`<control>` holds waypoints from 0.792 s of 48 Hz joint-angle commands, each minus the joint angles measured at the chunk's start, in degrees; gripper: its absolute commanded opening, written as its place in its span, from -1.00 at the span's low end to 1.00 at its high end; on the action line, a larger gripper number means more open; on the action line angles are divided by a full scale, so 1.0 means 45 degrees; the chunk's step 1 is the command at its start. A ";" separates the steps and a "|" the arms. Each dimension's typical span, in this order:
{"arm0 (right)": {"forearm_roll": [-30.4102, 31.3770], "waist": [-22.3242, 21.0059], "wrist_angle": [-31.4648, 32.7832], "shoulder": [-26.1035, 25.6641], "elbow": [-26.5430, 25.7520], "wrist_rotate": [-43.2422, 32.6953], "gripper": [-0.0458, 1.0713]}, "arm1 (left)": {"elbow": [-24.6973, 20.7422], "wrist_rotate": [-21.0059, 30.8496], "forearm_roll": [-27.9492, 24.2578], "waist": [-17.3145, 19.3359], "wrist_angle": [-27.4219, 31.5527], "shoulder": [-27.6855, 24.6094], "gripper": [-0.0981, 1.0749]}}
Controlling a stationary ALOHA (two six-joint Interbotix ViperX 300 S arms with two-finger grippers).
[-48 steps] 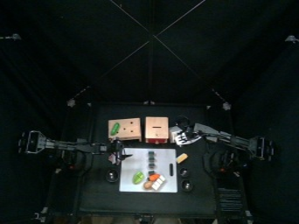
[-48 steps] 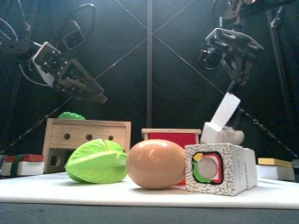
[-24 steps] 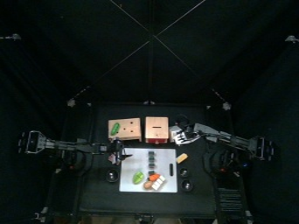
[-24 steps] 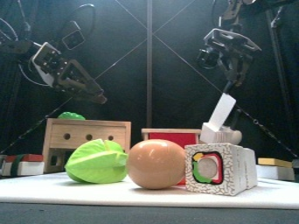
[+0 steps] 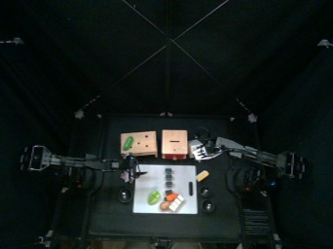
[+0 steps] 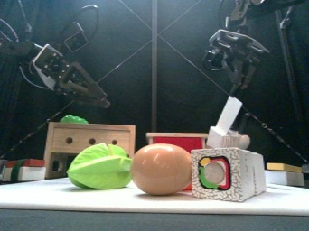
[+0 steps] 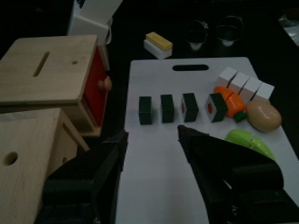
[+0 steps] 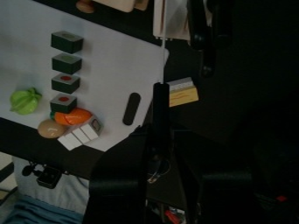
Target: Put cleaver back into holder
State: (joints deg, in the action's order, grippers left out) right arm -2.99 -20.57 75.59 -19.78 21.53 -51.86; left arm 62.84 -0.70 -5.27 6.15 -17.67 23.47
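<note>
The cleaver (image 6: pixel 229 114) has a white blade and leans to the right at the small whitish-grey holder (image 6: pixel 227 138), behind the white patterned cube. In the top view the holder (image 5: pixel 202 152) sits right of the two wooden blocks. My right gripper (image 6: pixel 233 61) hangs above the blade, with the cleaver's black handle between its part-open jaws. In the right wrist view the cleaver's blade shows beyond the jaws. My left gripper (image 6: pixel 79 83) is open and empty, raised at the left over the white cutting board (image 7: pixel 176 140).
Two brown wooden blocks (image 5: pixel 136 143) (image 5: pixel 173 143) stand at the back. The board holds a green leafy piece (image 6: pixel 100 168), a tan egg shape (image 6: pixel 162 169), sushi pieces (image 7: pixel 167 108) and white cubes (image 7: pixel 239 84). A yellow block (image 8: pixel 181 91) lies beside the board.
The cleaver's blade still leans right. The grippers have hardly moved.
</note>
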 commanded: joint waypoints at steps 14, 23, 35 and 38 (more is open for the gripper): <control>0.0195 -0.0723 -0.0137 -0.0391 -0.0605 -0.0059 0.15 | -0.0059 -0.0020 0.0000 0.0020 -0.0039 0.0059 0.64; 0.0195 -0.0977 -0.0391 -0.0156 -0.0508 -0.0020 0.15 | -0.0059 -0.0020 -0.0020 0.0039 -0.0039 0.0059 0.64; 0.0059 -0.0977 -0.0898 0.0000 -0.0195 0.0020 0.15 | -0.0039 -0.0020 -0.0020 0.0020 -0.0039 0.0059 0.64; 0.0078 -0.0957 -0.0937 0.0000 -0.0117 0.0020 0.15 | -0.0039 -0.0020 -0.0020 0.0020 -0.0039 0.0059 0.64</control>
State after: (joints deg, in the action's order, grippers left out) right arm -2.64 -24.87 71.98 -19.07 21.27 -51.94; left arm 63.19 -0.70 -5.27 6.15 -17.58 23.47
